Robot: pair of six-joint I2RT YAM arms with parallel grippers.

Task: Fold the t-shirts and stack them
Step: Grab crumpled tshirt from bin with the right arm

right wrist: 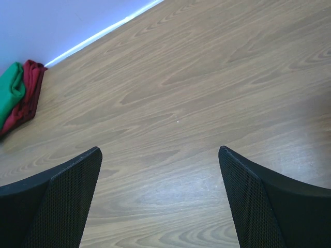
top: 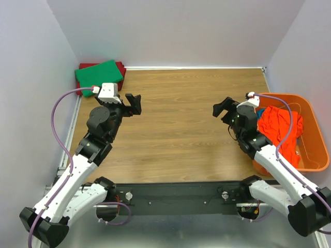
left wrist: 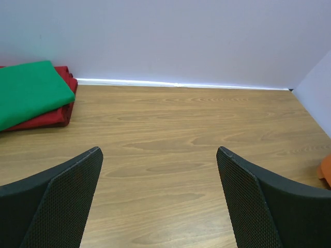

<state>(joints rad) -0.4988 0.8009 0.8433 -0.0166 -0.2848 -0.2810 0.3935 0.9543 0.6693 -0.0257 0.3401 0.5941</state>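
Two done — green tee (top: 98, 74) on red tee (top: 121, 66); orange tee (top: 279, 129), teal tee (top: 261, 112) in basket (top: 316, 150). My left gripper (top: 135, 104), right gripper (top: 221, 109) gape empty.

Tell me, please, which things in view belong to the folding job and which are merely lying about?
Part of the job:
- green t-shirt, folded, on top of the dark red t-shirt
- orange t-shirt, crumpled in the basket
- teal blue t-shirt, barely showing beside it

Just there:
- orange basket
- table
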